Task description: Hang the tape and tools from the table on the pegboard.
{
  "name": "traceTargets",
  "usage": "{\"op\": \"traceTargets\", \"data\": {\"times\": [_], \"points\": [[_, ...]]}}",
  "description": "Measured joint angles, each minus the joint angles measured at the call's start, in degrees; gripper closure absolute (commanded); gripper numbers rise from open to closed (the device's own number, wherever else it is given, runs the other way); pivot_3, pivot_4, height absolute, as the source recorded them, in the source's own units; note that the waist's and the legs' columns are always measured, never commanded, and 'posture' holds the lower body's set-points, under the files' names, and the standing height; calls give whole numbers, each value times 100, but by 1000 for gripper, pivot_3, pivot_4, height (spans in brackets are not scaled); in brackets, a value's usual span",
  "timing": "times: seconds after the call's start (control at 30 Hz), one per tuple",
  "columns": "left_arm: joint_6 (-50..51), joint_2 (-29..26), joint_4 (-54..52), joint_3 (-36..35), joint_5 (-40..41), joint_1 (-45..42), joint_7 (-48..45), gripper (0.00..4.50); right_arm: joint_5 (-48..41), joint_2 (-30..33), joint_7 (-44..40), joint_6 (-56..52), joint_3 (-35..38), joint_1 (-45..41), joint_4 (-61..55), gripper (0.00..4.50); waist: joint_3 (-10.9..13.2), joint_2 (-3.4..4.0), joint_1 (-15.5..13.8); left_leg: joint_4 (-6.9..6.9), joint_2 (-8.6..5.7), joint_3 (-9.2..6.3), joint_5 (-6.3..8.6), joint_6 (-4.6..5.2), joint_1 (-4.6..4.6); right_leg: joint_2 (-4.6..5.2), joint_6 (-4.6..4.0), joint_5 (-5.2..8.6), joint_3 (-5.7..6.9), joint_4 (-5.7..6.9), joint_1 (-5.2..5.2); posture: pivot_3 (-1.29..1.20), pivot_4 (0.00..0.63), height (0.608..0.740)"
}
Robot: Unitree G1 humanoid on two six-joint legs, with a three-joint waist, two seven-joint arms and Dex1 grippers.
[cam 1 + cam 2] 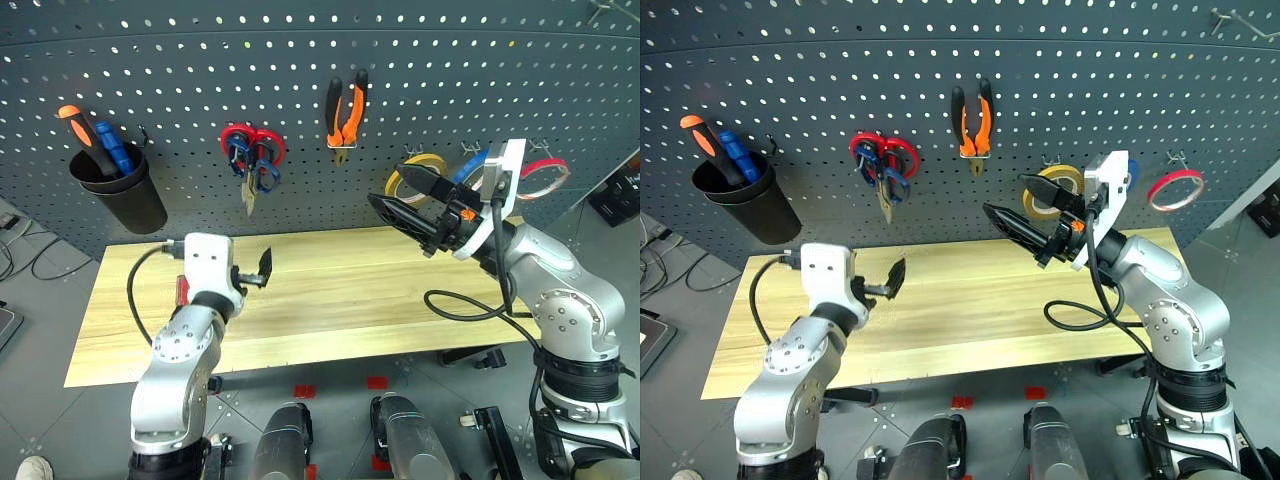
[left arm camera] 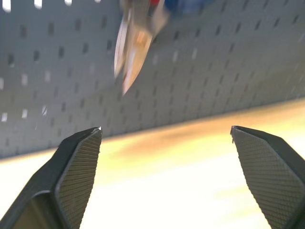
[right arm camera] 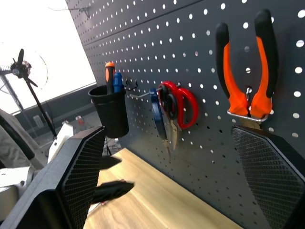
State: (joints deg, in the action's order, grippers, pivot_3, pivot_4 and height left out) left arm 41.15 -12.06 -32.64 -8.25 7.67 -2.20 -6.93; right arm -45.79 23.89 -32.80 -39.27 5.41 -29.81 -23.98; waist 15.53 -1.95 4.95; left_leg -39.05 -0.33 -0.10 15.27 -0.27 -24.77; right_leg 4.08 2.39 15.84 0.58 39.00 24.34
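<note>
Blue-handled scissors (image 1: 250, 168), pliers (image 1: 346, 108) and red tape (image 1: 543, 176) are hung on pegboard (image 1: 300, 60) hooks. Red screwdriver (image 1: 181, 291) is left on the desk (image 1: 340, 290). Left pincer (image 1: 262, 268) and right pincer (image 1: 405, 205) are spread, empty.

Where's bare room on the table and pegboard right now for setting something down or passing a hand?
The table is bare plank between the open left gripper and the open right gripper. On the pegboard, holes are free above the black cup and between the scissors and pliers. It is crowded around the tape rolls beside the right gripper.
</note>
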Motion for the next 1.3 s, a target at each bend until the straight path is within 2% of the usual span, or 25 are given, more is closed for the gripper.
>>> {"op": "traceTargets", "data": {"times": [0.23,0.43,0.57,0.77,1.0,1.3], "points": [[218,172,-203,-497,10,749,277,36,113,400,-719,41,-450,270,-62,0,10,-2,-10,-2,1,-6,18,31,6,-1,0,0,-1,-2,-9,-162,309,740],[505,-413,-21,-1208,133,579,137,36,631,370,-1132,264,-1235,230,-36,0,89,0,-20,-4,0,-9,21,37,24,-1,-1,1,1,-3,-24,-136,382,740],[838,-905,822,-1610,320,303,-120,36,875,102,-1200,235,-1783,-13,41,0,237,11,-21,-4,0,-9,22,37,32,-1,-2,1,3,2,-25,-120,426,740],[1435,-1625,1992,-1903,687,-546,-517,36,933,19,-1175,-62,-1933,-428,66,0,519,8,-91,-7,0,-23,21,36,29,2,-2,1,8,4,-23,-121,480,740],[1167,-2396,3652,-1521,725,-1638,-1058,36,967,-200,-1051,-311,-2008,-690,191,0,784,15,-129,-3,3,-11,18,32,28,2,-3,1,18,10,-7,-132,511,740],[692,-2605,5519,-1114,638,-2666,-1405,36,958,-175,-939,-583,-1990,-670,158,0,945,4,-128,-3,5,10,14,24,15,7,-2,0,20,11,14,-156,533,740]]}}
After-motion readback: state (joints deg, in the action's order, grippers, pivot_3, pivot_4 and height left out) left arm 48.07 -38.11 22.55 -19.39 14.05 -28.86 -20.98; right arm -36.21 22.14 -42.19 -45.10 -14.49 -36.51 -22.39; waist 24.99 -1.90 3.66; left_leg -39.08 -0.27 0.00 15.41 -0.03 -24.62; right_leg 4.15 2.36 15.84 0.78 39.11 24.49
